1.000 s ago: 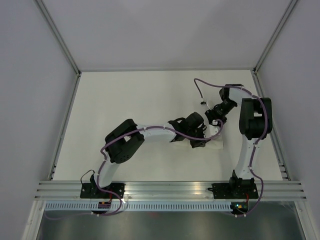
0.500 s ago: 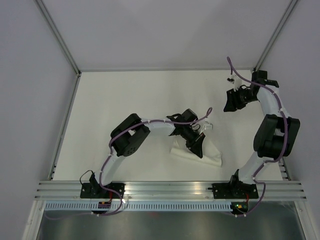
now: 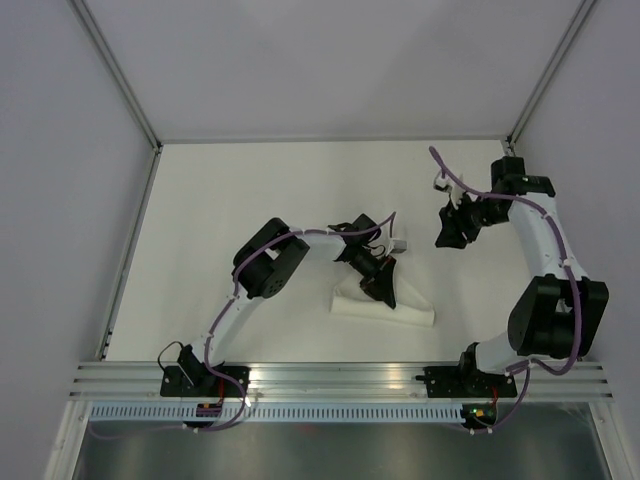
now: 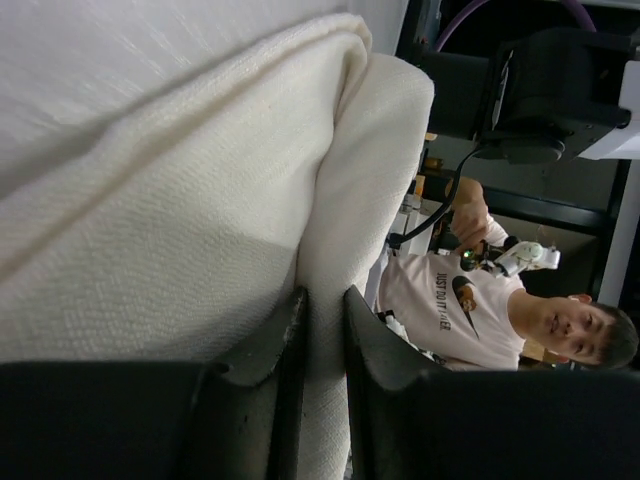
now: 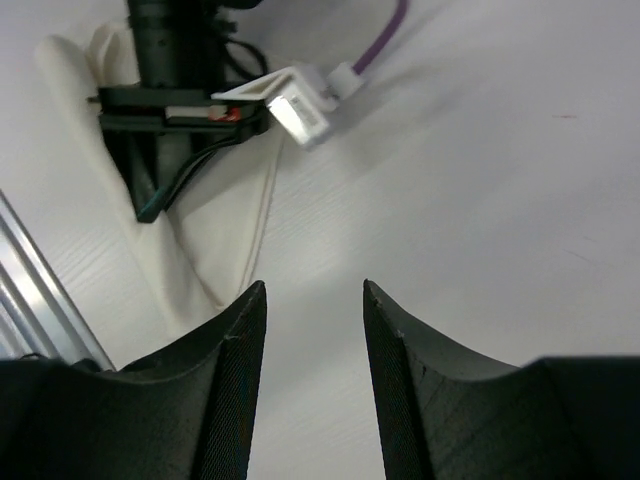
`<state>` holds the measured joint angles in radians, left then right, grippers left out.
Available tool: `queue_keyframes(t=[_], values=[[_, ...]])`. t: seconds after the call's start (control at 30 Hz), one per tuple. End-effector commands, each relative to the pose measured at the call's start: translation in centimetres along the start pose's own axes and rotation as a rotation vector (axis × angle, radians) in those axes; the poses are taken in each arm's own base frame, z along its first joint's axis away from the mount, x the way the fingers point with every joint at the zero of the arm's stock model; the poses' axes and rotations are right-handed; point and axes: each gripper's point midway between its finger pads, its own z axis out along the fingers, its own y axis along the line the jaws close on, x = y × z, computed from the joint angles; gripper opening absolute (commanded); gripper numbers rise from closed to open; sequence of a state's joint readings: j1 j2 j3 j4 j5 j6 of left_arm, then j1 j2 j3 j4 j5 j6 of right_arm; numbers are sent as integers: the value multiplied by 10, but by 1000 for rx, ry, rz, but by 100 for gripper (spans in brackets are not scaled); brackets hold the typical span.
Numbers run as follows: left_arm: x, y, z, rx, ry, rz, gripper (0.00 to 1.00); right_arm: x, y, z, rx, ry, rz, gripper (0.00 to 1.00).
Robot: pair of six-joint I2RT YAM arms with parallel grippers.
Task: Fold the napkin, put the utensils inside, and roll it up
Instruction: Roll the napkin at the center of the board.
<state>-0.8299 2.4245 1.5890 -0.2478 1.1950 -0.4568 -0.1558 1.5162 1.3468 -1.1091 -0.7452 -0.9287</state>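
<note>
The napkin lies bunched as a folded white bundle near the table's front middle. My left gripper is down on its middle part. In the left wrist view its jaws are nearly closed, pinching a fold of the napkin. My right gripper hovers open and empty over bare table, to the right of and beyond the napkin. In the right wrist view it looks down at the napkin's edge and at the left gripper. No utensils show; they are hidden or out of view.
Purple cables run along both arms. The table has an aluminium rail along the near edge and grey walls on the left, right and back. A person stands beyond the table edge in the left wrist view.
My right gripper left the napkin, swung up to the back right, then came a little way back, open. My left gripper shifted left and nearer with the napkin.
</note>
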Motion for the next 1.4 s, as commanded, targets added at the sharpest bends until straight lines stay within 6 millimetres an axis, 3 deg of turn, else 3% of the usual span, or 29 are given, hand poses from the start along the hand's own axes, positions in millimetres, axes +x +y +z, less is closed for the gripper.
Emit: queue_keyframes(t=[0.0, 0.07, 0.2, 0.47, 0.63, 0.8, 1.17, 1.37], values=[[2, 34, 3, -88, -11, -184, 24, 14, 54, 9, -153, 53, -162, 49], [-1, 37, 2, -91, -16, -201, 24, 25, 78, 18, -198, 91, -216, 50], [-2, 42, 1, -97, -22, -219, 24, 43, 108, 33, -275, 153, -304, 52], [-3, 45, 1, -103, -26, -230, 24, 76, 128, 60, -331, 289, -324, 49], [-4, 47, 1, -110, -31, -228, 25, 93, 133, 76, -329, 341, -315, 45], [-6, 47, 0, -116, -35, -214, 26, 101, 121, 91, -264, 354, -305, 38], [-8, 44, -2, -125, -44, -177, 29, 119, 116, 107, -266, 394, -276, 29], [-14, 38, -4, -132, -61, -146, 39, 126, 109, 112, -243, 415, -270, 23]])
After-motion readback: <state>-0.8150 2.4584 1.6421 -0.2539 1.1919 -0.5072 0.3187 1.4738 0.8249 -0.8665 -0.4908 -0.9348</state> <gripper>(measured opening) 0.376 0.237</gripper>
